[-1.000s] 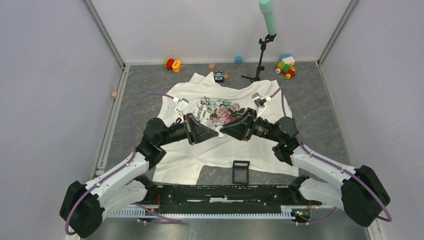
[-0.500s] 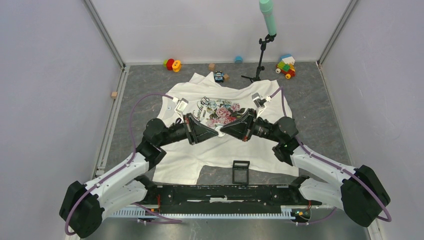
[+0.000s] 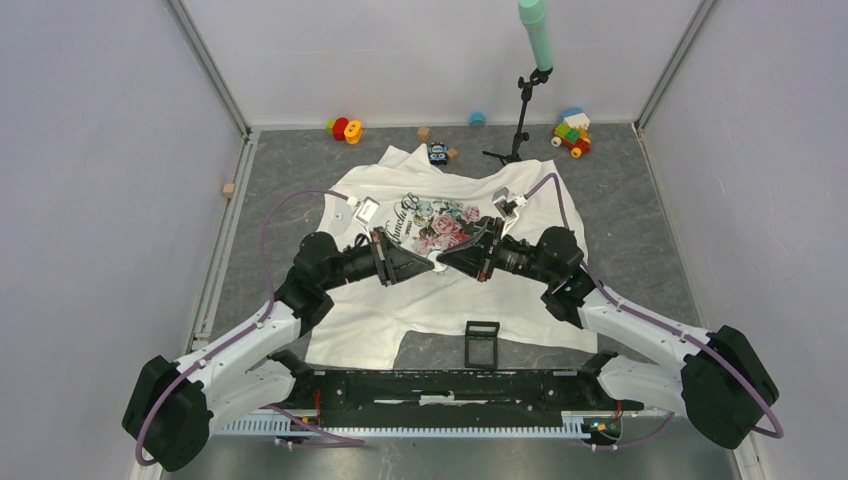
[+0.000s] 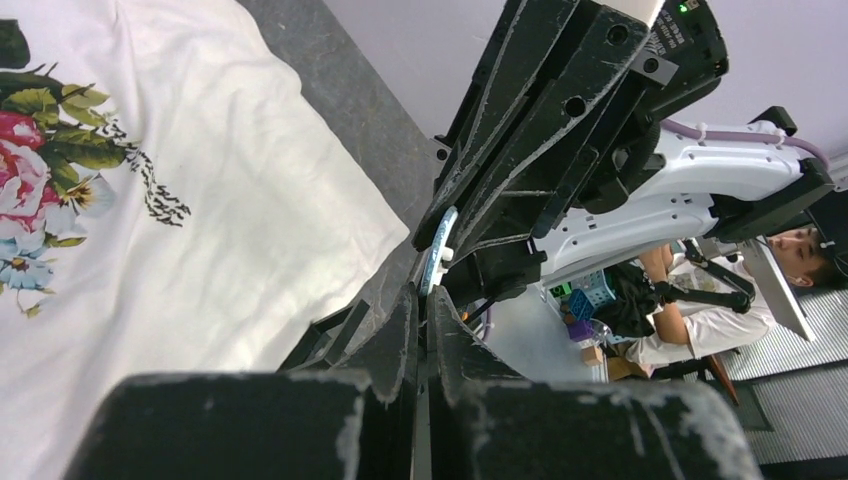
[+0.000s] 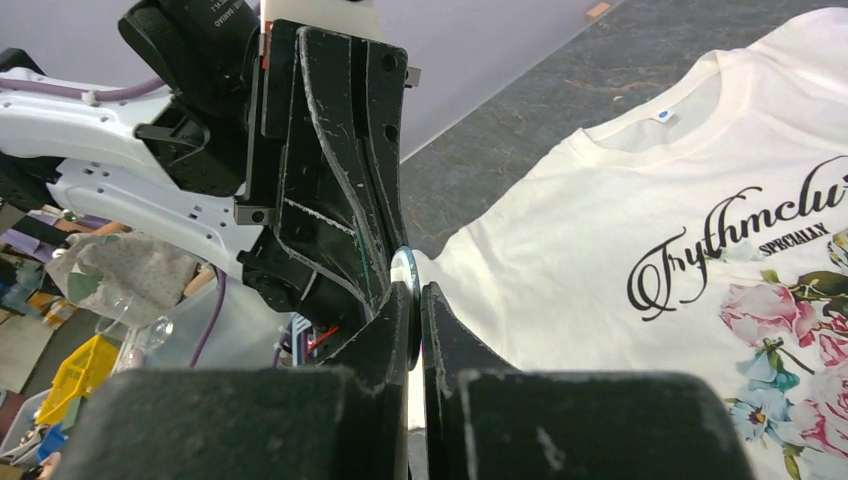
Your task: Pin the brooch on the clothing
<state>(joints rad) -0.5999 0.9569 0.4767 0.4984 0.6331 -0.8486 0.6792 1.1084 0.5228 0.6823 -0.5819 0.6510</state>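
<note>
The white T-shirt [image 3: 400, 310] with rose print lies flat on the grey table; it also shows in the left wrist view [image 4: 200, 230] and the right wrist view [image 5: 600, 200]. My two grippers meet tip to tip well above the shirt, just below the print. The brooch [image 3: 438, 262] is a tiny disc between the tips, seen edge-on in the left wrist view [image 4: 436, 258] and the right wrist view [image 5: 404, 268]. My right gripper [image 5: 415, 292] is shut on its edge. My left gripper [image 4: 422, 295] is shut, its tips at the disc's other edge.
A black square frame holder [image 3: 482, 343] lies on the shirt's hem near the arm bases. A small black-and-blue toy [image 3: 437, 153] sits by a sleeve. A black stand [image 3: 520, 120] with a green pole and coloured toys [image 3: 571, 131] are at the back.
Both wrists have rolled and shifted slightly toward each other. The fingertips stay together on the brooch at the same spot over the shirt.
</note>
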